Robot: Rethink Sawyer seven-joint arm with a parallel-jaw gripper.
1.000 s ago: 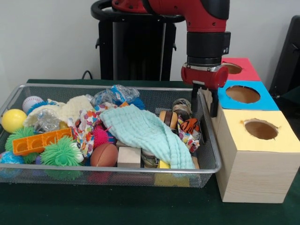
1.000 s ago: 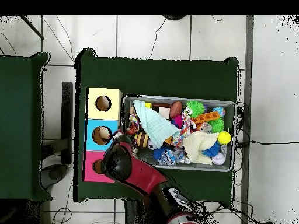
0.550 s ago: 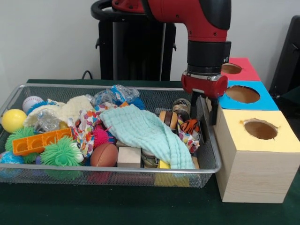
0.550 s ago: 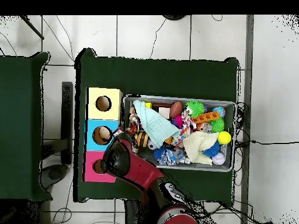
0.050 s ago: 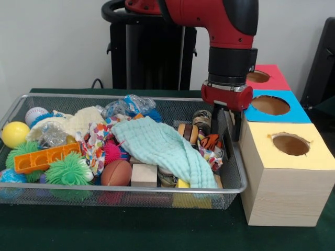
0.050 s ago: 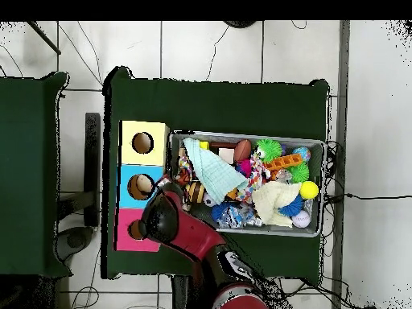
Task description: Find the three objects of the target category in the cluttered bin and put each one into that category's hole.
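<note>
**A:** so where are we at? We've got the gripper (image 5: 231,123) hanging right at the bin's (image 5: 233,180) end wall, next to the boxes. Two dark fingers (image 5: 238,125) point down with a gap between them and nothing in it, so we'd call the jaws open and empty

**B:** yep. And the task's things: we don't actually know which category we're after. Whatever it is, it's in the bin pile, and the holes are all in reach: yellow box (image 5: 285,170) nearest, blue box (image 5: 272,110) behind, red box (image 5: 267,77) at the back

**A:** our worry is that wall. One finger looks nearly over the rim, so if we drop straight down we could clip the mesh and shove the whole bin

**B:** also the stuff under us is a mess. The striped rings (image 5: 194,132) and the tiger toy (image 5: 212,140) are packed tight together, and the cloth (image 5: 167,151) lies just beside them. We could easily pinch two things at once, or snag the cloth and drag it out

**A:** and a bad grab could slip off over the gap between bin and box
</note>
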